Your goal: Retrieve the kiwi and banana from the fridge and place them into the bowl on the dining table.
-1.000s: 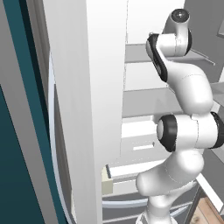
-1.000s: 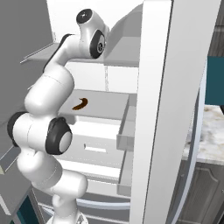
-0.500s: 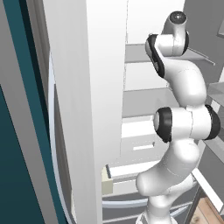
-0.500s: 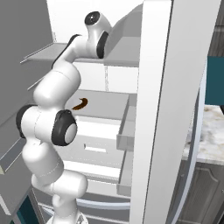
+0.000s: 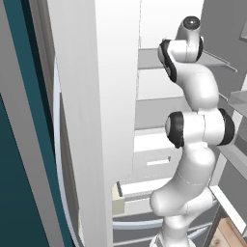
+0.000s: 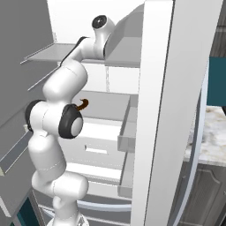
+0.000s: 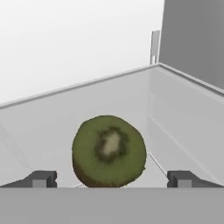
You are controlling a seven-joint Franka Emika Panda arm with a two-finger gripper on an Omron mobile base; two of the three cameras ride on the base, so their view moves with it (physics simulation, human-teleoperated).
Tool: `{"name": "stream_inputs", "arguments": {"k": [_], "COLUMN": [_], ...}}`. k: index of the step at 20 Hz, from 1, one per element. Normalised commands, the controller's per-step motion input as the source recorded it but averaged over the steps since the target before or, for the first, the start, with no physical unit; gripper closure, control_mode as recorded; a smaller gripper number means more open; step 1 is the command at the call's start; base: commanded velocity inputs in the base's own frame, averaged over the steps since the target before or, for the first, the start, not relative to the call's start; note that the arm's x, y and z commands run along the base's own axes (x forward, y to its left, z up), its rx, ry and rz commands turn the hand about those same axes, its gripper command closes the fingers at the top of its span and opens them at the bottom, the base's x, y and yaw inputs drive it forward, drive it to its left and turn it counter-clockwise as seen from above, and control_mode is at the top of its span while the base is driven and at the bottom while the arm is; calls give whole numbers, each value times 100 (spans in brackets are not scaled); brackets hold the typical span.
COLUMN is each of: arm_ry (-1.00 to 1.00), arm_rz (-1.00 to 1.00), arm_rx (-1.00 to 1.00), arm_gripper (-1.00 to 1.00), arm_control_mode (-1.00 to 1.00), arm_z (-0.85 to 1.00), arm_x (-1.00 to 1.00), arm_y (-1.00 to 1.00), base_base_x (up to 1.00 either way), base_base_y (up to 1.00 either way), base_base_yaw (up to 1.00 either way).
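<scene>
So the arm was folded up tall in front of the open fridge, elbow joint sticking out around mid height and the upper links reaching up and into the white interior at the level of an upper shelf. From the left base view you could see it climb from the lower right, bend at the dark elbow, then curl back toward the shelving. From the right base view it was the same deal from the other side, with the wrist end tucked in over that upper shelf.

The gripper had its fingers spread wide apart, nothing between the pads, just the two dark fingertips poking up at the bottom of the hand view. The kiwi sat right in between them, cut face toward the camera, green flesh with the pale core and dark seed ring. It was resting inside a grey bin with raised walls, closer to the hand than to the right back corner. Couldn't tell if the fingertips were actually touching it; looked like a gap on both sides.

Also the banana was peeking out from behind the elbow in the right base view, lying on a lower shelf above the drawers.
</scene>
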Motion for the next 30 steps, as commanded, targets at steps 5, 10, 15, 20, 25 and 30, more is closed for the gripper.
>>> {"name": "stream_inputs", "arguments": {"k": [5, 10, 15, 20, 25, 30], "arm_ry": [0, 0, 2, 5, 5, 0], "arm_rz": [0, 0, 0, 0, 0, 0], "arm_rx": [0, 0, 0, 0, 0, 0], "arm_gripper": [-100, -100, -100, -100, -100, -100], "arm_control_mode": [-100, -100, -100, -100, -100, -100], "arm_z": [0, -1, -14, -37, -61, -37], "arm_x": [36, 29, 4, 0, 0, 6], "arm_y": [-15, -4, 0, 0, 0, 0], "base_base_x": [0, 0, 0, 0, 0, 0], "base_base_y": [0, 0, 0, 0, 0, 0], "base_base_yaw": [0, 0, 0, 0, 0, 0]}}
